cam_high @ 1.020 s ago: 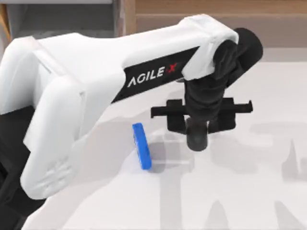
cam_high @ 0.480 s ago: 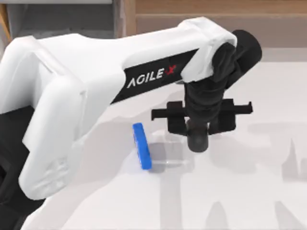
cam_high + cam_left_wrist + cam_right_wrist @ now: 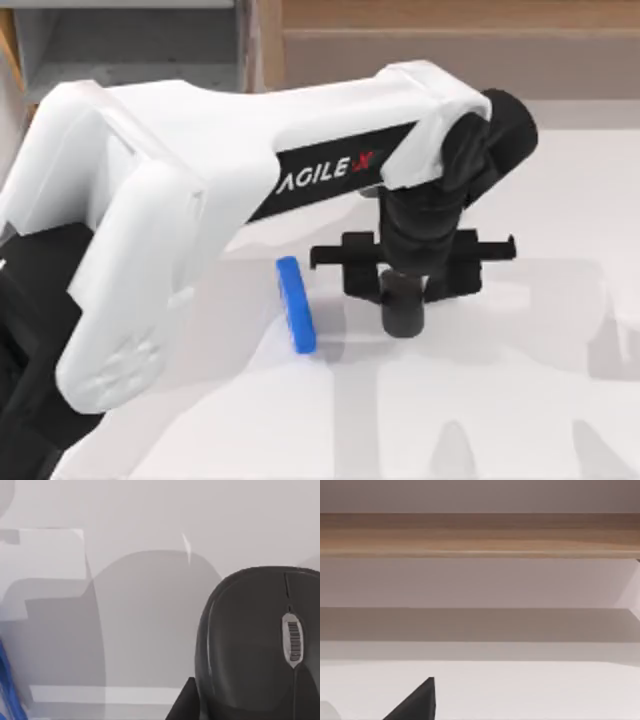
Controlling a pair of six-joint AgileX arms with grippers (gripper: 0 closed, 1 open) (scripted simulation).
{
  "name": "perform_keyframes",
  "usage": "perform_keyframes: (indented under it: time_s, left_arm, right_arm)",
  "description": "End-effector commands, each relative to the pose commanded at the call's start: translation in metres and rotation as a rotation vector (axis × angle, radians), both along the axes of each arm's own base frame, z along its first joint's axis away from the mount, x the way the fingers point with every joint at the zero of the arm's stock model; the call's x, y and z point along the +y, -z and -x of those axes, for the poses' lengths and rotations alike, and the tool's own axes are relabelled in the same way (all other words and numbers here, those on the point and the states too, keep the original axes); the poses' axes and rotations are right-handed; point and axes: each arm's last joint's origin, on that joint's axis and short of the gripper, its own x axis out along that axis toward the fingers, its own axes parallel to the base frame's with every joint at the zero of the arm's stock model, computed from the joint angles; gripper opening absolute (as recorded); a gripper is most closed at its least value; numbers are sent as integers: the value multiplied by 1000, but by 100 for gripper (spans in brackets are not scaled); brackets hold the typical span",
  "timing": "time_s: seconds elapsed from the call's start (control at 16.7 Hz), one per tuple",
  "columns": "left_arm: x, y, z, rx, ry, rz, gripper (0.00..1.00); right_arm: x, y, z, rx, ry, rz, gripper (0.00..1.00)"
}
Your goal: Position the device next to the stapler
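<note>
the left arm reaches across the table [image 3: 520,400] from the top view's left, its gripper [image 3: 405,300] pointing down near the table's middle, just right of the stapler [image 3: 296,305] — a blue bar lying on the white surface. in the left wrist view the device, a black mouse [image 3: 255,645], sits close under the camera with a dark finger edge beside it; whether the fingers are clamped on it or released cannot be told, nor whether the mouse rests on the table or hangs just above. judged from this, the step in hand is placement beside the stapler. the next move calls for confirming the mouse is seated, letting go, then a straight lift clear — without nudging the stapler. the right arm is parked.
</note>
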Motion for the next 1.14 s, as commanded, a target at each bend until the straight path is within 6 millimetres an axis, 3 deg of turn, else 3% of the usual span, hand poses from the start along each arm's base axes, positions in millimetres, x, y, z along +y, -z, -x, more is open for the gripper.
perform_keyframes:
  time_s: [0.78,1.14]
  left_arm:
    - [0,0,0,0,0,0,98]
    - [0,0,0,0,0,0,100]
  right_arm:
    - [0,0,0,0,0,0,100]
    - [0,0,0,0,0,0,100]
